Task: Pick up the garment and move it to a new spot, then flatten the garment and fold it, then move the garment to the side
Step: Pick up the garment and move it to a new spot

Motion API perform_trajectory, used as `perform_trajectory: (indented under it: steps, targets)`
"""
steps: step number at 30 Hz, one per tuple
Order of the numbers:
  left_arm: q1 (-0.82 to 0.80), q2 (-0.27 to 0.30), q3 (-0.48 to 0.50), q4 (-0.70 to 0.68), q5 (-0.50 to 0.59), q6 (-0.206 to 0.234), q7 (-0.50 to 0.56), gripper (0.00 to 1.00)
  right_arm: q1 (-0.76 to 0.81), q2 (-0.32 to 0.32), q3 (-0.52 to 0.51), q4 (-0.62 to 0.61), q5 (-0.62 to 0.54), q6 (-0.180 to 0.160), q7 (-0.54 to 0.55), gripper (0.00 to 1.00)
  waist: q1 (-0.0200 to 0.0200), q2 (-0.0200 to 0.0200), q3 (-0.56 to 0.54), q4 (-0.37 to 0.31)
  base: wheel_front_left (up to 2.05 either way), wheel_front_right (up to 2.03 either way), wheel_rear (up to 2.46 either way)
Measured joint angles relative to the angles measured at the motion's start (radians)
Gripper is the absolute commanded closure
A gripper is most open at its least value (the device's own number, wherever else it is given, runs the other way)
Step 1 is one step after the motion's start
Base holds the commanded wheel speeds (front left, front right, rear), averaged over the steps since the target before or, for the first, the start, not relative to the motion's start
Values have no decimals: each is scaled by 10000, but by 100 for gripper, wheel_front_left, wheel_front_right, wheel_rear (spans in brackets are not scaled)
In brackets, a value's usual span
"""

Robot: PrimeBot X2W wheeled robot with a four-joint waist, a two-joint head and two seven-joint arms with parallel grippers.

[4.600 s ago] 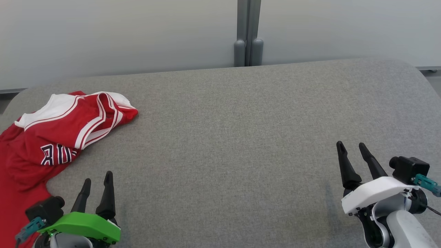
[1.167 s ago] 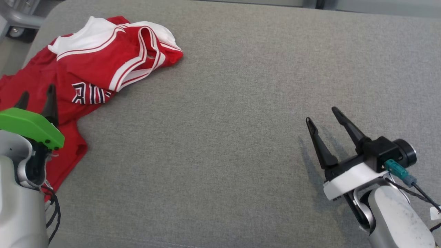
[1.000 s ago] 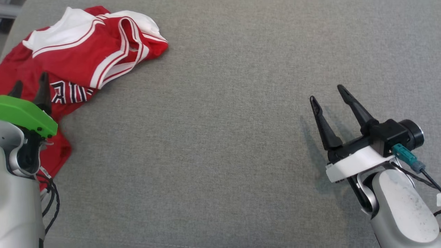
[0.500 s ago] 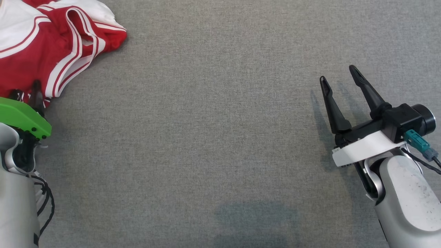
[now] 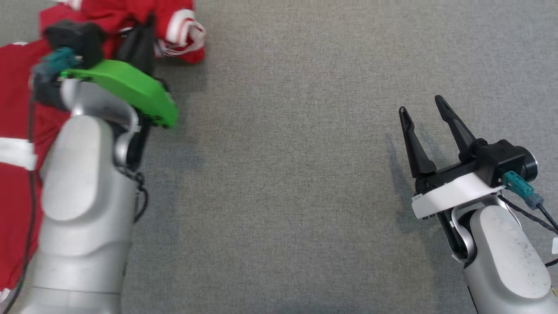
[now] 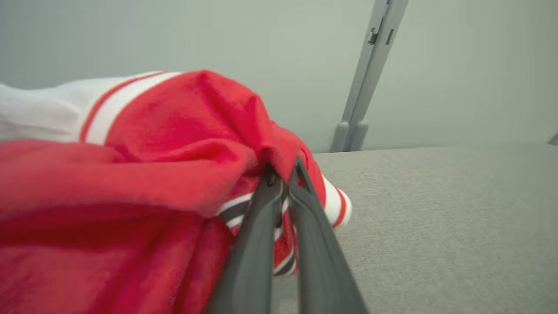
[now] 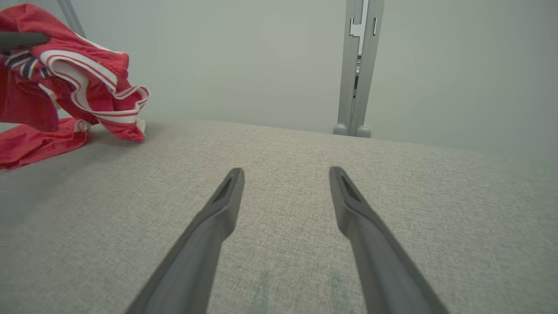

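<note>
Your left end effector has its two fingers pressed together on a bunched fold of the red garment. In the left wrist view the dark fingers meet at the tips with red cloth pinched between them and white-and-dark striped trim showing just beneath. From the right wrist view you can see the gripped bunch of the garment held up off the grey worktop, while more red cloth trails down and lies on the surface below it. The garment sits at the robot's far left, along the left edge of the head view — part of it is hidden behind the green-capped wrist and pale forearm.

Your right end effector is well apart from the garment, over bare worktop on the right, its fingers spread wide with nothing between them. Behind the worktop you see a pale wall and a grey upright post.
</note>
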State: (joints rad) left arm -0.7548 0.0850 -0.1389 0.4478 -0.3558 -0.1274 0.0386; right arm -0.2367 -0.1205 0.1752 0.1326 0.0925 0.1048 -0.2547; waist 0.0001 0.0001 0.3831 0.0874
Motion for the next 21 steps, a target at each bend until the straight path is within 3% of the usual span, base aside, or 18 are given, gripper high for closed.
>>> perform_trajectory:
  steps: [5, 11, 19, 20, 21]
  targets:
    - [285, -1156, -2084, -681, -161, -52, 203, 100, 6, 282, 31, 56, 140, -6, 0, 0, -1, 0, -494, -50, 0, 0, 0]
    - [1505, -805, -4732, -813, -777, -46, 585, 100, 4, 491, -161, -274, 219, -232, 0, 0, -1, 0, -982, -500, 0, 0, 0]
    - [3080, -437, -5935, -192, -1616, -44, 721, 100, 680, 510, -148, -431, 219, -288, 0, 0, -1, 0, -1345, -1566, 0, 0, 0]
    - [3219, -439, -6011, -198, -1793, -44, 736, 89, 739, 510, -98, -405, 219, -280, 0, 0, -1, 0, -1379, -1711, 0, 0, 0]
    - [3337, -439, -6038, -199, -1929, -44, 752, 57, 775, 510, -15, -345, 219, -268, 0, 0, -2, 0, -1410, -1852, 0, 0, 0]
